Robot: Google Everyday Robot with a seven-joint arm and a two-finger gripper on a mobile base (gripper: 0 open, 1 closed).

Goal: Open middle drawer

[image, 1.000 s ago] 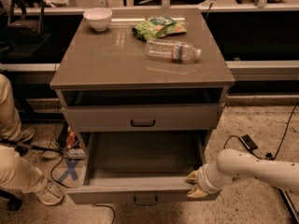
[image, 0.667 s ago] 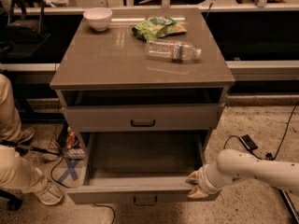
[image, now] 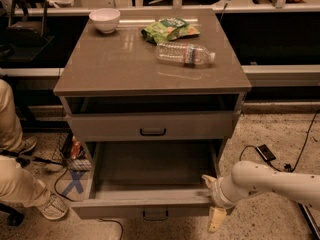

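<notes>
Unmoved since a second ago: gripper (image: 212, 200) parked at the same spot, middle drawer (image: 115, 209) drawn out just as far. Nearest the camera, at the bottom edge, sits that gripper, pressed to the right end of the drawer front's top edge, on a pale arm (image: 272, 181) reaching in from the right. Not clenched but released.

Stands pulled well out of the grey-taupe cabinet (image: 240, 109), toward the camera, flat front facing the viewer. Runs with its long axis left to right, level, parallel to the cabinet's front edge. Carries a small black bar handle (image: 155, 215) at mid-front, also lying left to right. Shows a bare grey floor inside.

At the left, on the speckled floor, a person's tan-trousered leg (image: 15, 184) and pale shoe (image: 52, 207), near a blue taped cross (image: 75, 181) and some cables.

Directly above the open cavity, an upper drawer (image: 110, 126), its front almost flush with the frame, black handle (image: 152, 132) centred.

Farther back, on the cabinet top: a clear plastic bottle (image: 184, 53) on its side, cap toward the right; behind it a green snack bag (image: 170, 30); at the far left corner a white bowl (image: 105, 19), upright.
</notes>
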